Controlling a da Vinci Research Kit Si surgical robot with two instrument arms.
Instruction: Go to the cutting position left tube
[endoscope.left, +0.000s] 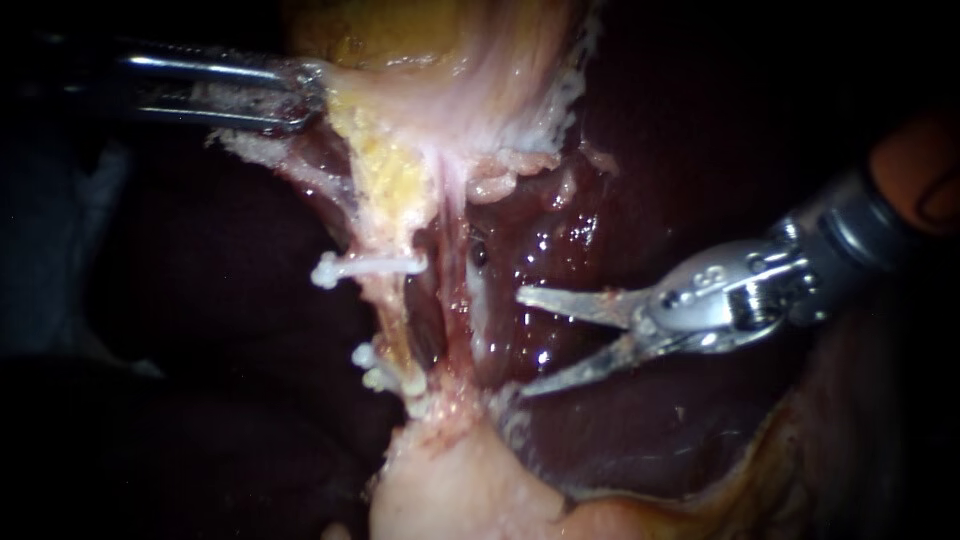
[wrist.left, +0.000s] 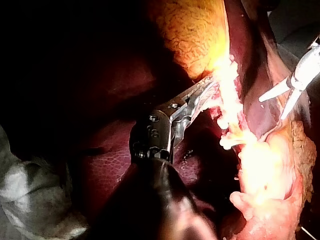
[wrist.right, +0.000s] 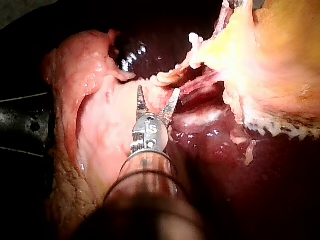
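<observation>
The left tube (endoscope.left: 388, 305) runs down from the gallbladder (endoscope.left: 460, 70) as a yellowish strand. It carries a white clip (endoscope.left: 365, 267) higher up and two more clips (endoscope.left: 385, 372) lower down. My right instrument (endoscope.left: 522, 342) comes in from the right with its two thin blades open. Its tips stand right of both tubes, apart from the left tube, with the right tube between them. In the right wrist view the same right instrument (wrist.right: 159, 97) is spread over pale tissue. My left instrument (endoscope.left: 295, 95) is shut on the gallbladder's edge and holds it up to the left, as the left instrument (wrist.left: 202, 95) also shows from its own wrist.
Dark red liver (endoscope.left: 620, 180) lies behind and to the right of the tubes. A second pale strand, the right tube (endoscope.left: 476, 300), runs between the left tube and the blades. Pale fatty tissue (endoscope.left: 450, 490) bulges below the clips.
</observation>
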